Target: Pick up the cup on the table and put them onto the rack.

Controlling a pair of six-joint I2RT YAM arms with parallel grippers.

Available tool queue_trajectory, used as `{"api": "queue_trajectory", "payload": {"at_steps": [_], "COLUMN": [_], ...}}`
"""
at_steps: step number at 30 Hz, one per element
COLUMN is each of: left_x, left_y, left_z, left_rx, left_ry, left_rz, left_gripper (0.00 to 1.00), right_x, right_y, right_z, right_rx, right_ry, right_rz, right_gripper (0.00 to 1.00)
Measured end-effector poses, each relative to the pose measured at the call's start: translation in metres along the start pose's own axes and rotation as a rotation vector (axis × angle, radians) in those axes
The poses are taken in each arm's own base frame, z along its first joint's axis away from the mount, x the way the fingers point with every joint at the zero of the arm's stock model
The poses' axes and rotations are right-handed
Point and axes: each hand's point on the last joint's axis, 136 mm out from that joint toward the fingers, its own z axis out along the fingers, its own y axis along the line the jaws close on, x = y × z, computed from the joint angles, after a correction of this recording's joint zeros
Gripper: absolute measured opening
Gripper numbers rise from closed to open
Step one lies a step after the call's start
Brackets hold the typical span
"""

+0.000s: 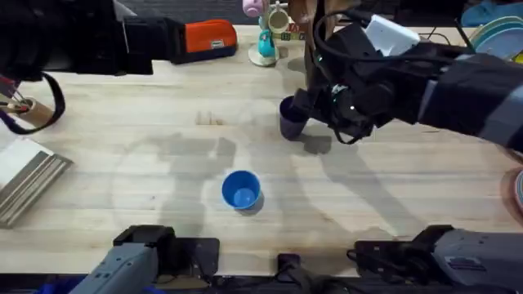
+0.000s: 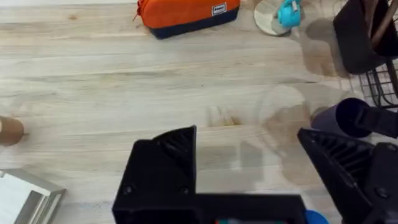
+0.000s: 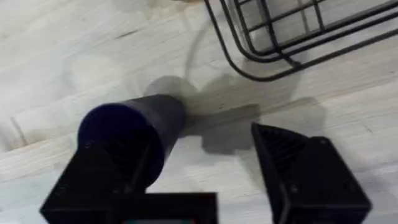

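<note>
The table (image 1: 147,131) lies under me. The black wire rack (image 3: 292,34) stands just beyond my right claw (image 3: 205,168), whose fingers are apart, one inside the upright navy cup (image 3: 134,127) and one outside it. My left claw (image 2: 249,162) gapes empty. The blue cup (image 1: 241,189) stands mid-table.

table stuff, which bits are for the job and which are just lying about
For the job:
navy cup
blue cup
wire rack
right gripper

Lying about:
orange pouch
teal mug stand
stacked plates
</note>
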Motion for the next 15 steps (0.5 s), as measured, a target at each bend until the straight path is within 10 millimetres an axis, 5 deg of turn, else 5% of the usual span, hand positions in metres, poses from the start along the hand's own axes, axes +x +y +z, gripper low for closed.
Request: {"api": "queue_trajectory", "payload": {"at_steps": [2,9,15], "left_x": [0.0,0.0001,0.0], "left_y": [0.0,0.0,0.0], "left_z": [0.0,0.0,0.0], "left_rx": [0.0,0.0,0.0], "left_ry": [0.0,0.0,0.0], "left_rz": [0.0,0.0,0.0], "left_gripper": [0.993,0.993,0.993], "right_x": [0.0018,0.0017,-0.0005], "right_y": [-0.0009,0.0001,0.0023], "right_z": [0.0036,0.0045,0.0032], "right_rx": [0.01,0.008,0.002], "right_ry": [0.008,0.008,0.002], "right_rz": [-0.001,0.005,0.008], "right_gripper": [0.785,0.061,0.032]}}
